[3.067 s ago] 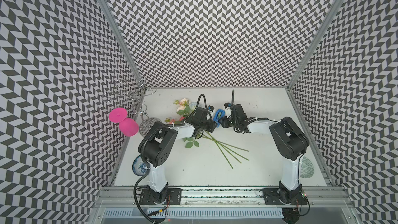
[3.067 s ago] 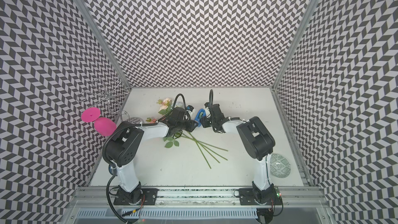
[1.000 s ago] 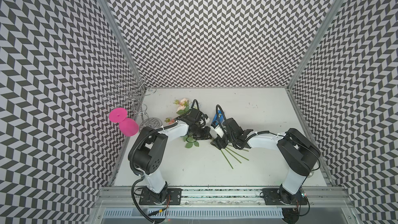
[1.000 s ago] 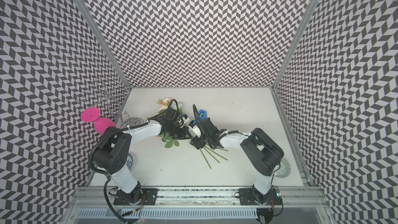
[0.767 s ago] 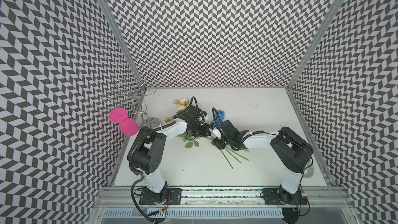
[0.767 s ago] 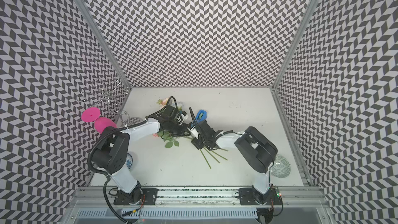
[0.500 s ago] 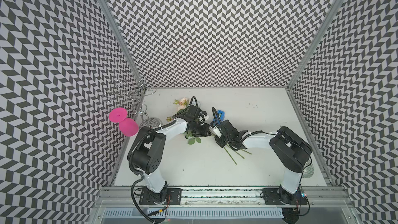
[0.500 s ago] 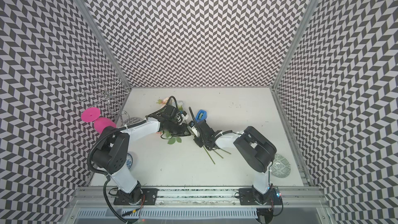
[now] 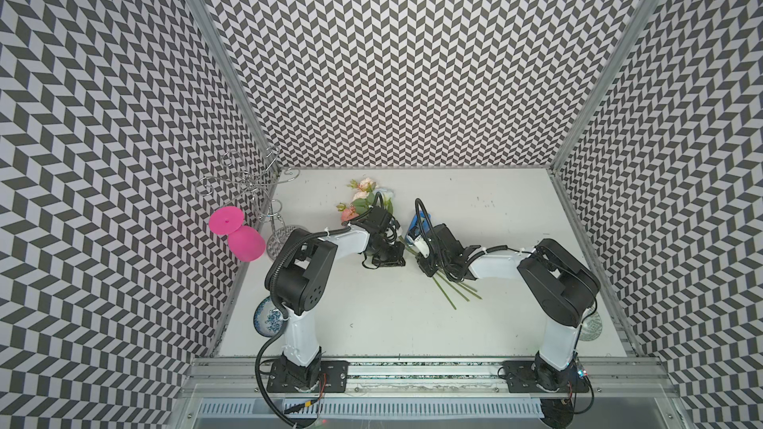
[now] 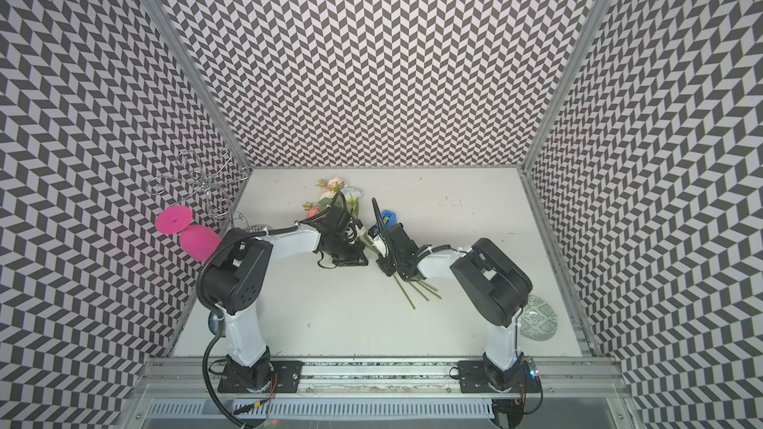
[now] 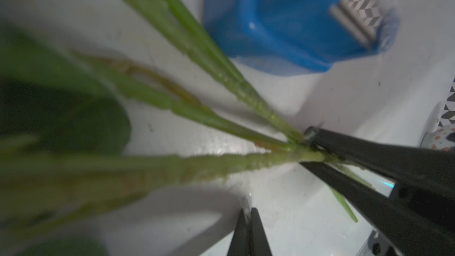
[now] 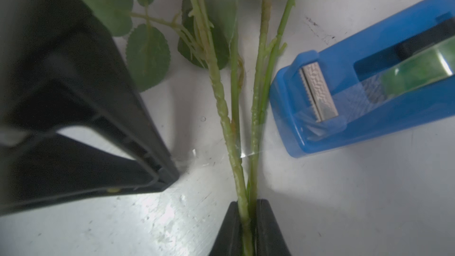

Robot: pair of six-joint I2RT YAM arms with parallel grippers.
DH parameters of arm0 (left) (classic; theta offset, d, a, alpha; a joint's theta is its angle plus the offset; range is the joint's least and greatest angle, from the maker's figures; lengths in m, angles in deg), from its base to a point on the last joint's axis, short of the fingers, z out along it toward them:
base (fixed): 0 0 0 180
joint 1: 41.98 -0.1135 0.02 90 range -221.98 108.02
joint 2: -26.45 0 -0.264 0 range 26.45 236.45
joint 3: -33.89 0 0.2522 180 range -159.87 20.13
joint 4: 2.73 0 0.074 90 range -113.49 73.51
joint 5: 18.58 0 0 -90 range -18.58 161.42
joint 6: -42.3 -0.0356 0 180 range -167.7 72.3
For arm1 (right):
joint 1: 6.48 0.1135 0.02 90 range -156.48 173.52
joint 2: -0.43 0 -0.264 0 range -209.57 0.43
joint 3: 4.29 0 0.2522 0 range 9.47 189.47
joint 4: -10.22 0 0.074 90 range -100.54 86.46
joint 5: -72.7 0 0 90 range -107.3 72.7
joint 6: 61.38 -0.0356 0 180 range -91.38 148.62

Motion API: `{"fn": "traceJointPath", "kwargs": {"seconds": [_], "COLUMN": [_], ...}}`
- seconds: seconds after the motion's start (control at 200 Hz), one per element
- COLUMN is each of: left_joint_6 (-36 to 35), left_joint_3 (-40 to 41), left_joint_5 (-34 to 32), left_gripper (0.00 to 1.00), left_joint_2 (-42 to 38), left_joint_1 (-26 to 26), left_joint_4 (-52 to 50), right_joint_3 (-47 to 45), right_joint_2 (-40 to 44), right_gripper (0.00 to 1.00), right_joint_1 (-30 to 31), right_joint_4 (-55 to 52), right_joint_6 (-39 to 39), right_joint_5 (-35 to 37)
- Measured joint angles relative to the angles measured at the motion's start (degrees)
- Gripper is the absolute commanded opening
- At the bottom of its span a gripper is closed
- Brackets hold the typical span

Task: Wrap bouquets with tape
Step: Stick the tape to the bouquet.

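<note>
**Stems pinched low, tape dispenser just beside them**

The bouquets (image 12: 218, 94) stretch across the middle of the table (image 9: 413, 323), blooms toward the back wall. The right gripper (image 12: 249, 208) pinches the bare lower stalks, just beside the blue tape dispenser (image 12: 369, 129). They look light, thin and springy, apt to splay or roll, so I'd hold below the leaves, never the blooms. The left gripper (image 11: 248, 214) has its fingers pressed together. The right wrist view shows a clear strip of tape across the stems, reaching toward the left gripper's tip; whether it is pinched I cannot tell. Both top views hide that strip but show the blooms and fanned stem ends.
</note>
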Motion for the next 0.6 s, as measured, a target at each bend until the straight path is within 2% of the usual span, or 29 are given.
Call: {"fn": "traceJointPath", "kwargs": {"seconds": [0.075, 0.18, 0.386, 0.601], "left_joint_6": [0.13, 0.17, 0.26, 0.74], "left_joint_3": [-1.77, -1.92, -1.44, -1.33], "left_joint_5": [-0.02, -0.61, -2.05, -4.24], "left_gripper": [0.20, 0.21, 0.21, 0.38], "left_joint_2": [1.25, 1.29, 1.07, 0.42], "left_joint_1": [0.20, 0.37, 0.52, 1.33], "left_joint_4": [1.09, 2.23, 4.04, 5.29], "right_joint_3": [0.00, 0.00, -0.20, -0.72], "right_joint_2": [0.00, 0.00, 0.00, 0.02], "right_gripper": [0.08, 0.03, 0.00, 0.00], "right_joint_1": [-0.02, -0.11, -0.70, -2.08], "right_joint_4": [0.42, 0.63, 1.07, 1.75], "right_joint_6": [0.44, 0.50, -0.15, -0.96], "right_joint_5": [-1.29, -2.36, -4.07, -6.47]}}
